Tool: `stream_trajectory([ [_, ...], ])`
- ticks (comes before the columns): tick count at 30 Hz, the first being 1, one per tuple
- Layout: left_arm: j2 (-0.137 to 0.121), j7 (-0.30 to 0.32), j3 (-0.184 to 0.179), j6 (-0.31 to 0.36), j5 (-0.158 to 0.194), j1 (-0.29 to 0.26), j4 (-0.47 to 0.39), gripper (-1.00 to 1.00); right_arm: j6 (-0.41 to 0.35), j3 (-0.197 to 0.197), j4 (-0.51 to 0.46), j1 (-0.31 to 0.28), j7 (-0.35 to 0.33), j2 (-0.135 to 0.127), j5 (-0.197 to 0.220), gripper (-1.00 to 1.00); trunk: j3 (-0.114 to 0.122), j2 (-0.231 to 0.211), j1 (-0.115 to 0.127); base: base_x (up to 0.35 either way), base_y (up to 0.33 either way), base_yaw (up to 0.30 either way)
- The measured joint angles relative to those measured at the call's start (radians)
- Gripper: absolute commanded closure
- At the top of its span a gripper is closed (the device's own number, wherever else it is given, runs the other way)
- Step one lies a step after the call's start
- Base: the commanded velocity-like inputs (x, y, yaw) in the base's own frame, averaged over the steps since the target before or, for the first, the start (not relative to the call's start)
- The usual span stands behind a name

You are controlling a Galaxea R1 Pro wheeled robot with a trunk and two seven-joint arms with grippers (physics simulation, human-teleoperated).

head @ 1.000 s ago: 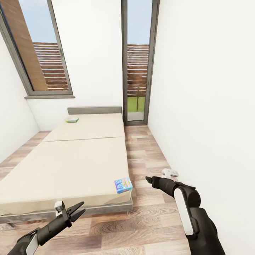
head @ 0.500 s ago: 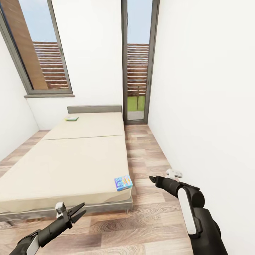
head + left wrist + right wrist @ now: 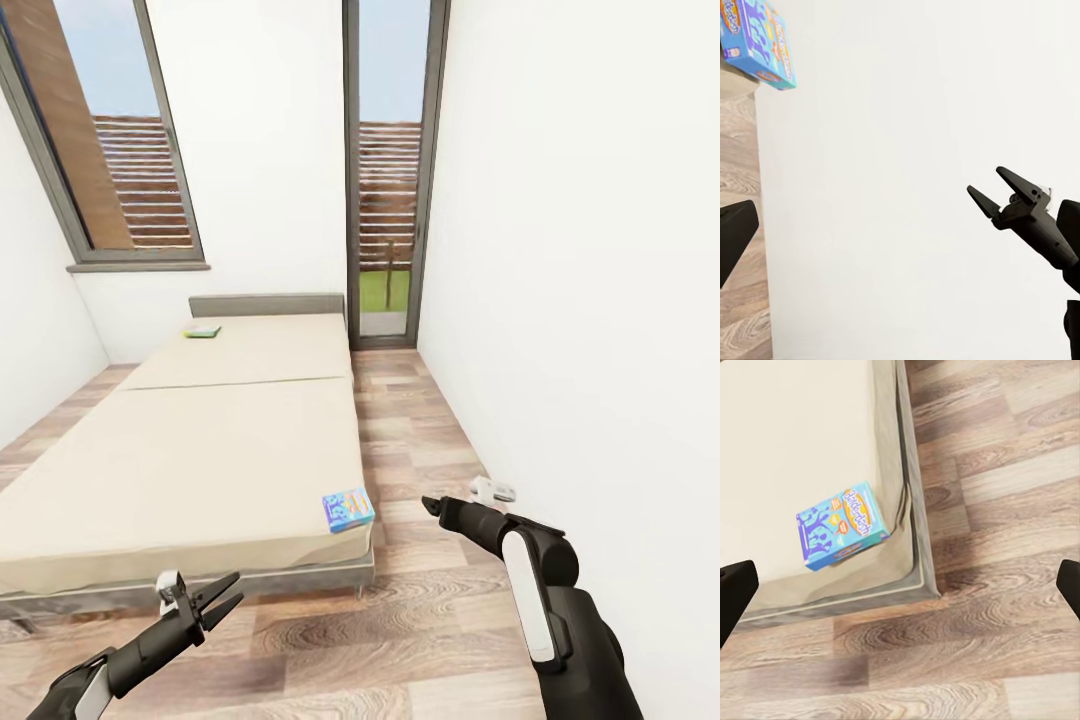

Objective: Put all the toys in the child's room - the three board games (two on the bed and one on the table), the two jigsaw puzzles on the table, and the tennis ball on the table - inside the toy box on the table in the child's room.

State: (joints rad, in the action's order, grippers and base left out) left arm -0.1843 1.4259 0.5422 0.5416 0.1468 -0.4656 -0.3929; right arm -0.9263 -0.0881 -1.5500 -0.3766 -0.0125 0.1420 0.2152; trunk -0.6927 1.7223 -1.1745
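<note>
The bed (image 3: 200, 460) with its beige mattress runs away from me on the left. A blue cartoon board game (image 3: 348, 509) lies flat at its near right corner, also seen in the right wrist view (image 3: 840, 526) and the left wrist view (image 3: 756, 41). A second, green board game (image 3: 202, 331) lies far off by the grey headboard. My left gripper (image 3: 238, 587) hangs open, low in front of the bed's foot. My right gripper (image 3: 428, 506) is open above the floor, just right of the blue box, holding nothing. The table, toy box, puzzles and ball are out of view.
A strip of wood-plank floor (image 3: 410, 430) runs between the bed and the white right wall (image 3: 580, 300). A tall dark-framed glass door (image 3: 388, 180) closes the far end. A large window (image 3: 110, 140) sits in the far left wall.
The whole picture has shifted a little, the bed sitting slightly higher than before. My right arm has edged right and a touch lower. Both grippers stay open and the boxes lie still.
</note>
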Motion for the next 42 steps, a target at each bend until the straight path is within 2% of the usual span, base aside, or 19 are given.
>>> stream_trajectory([
  [6,0.000,0.000,-0.001,0.001,-0.002,0.000,0.000,-1.00,0.000,0.000,0.000,0.000,0.000,0.000,0.000,-1.00,-0.019,0.042,-0.023,0.000,0.000,0.000],
  [18,0.000,0.001,0.000,-0.001,0.003,0.000,0.000,-1.00,0.000,-0.001,0.000,0.000,0.000,-0.003,0.000,-1.00,-0.019,0.042,-0.023,0.009,-0.015,0.000],
  [29,0.001,0.001,0.000,0.000,0.002,0.000,0.000,-1.00,0.000,0.000,0.000,0.000,0.000,-0.002,0.000,-1.00,-0.019,0.042,-0.023,0.095,-0.243,0.011],
  [42,0.003,0.000,0.000,-0.001,0.001,0.000,0.000,-1.00,0.000,0.000,0.000,0.000,0.000,-0.003,0.000,-1.00,-0.019,0.042,-0.023,0.110,-0.120,0.144],
])
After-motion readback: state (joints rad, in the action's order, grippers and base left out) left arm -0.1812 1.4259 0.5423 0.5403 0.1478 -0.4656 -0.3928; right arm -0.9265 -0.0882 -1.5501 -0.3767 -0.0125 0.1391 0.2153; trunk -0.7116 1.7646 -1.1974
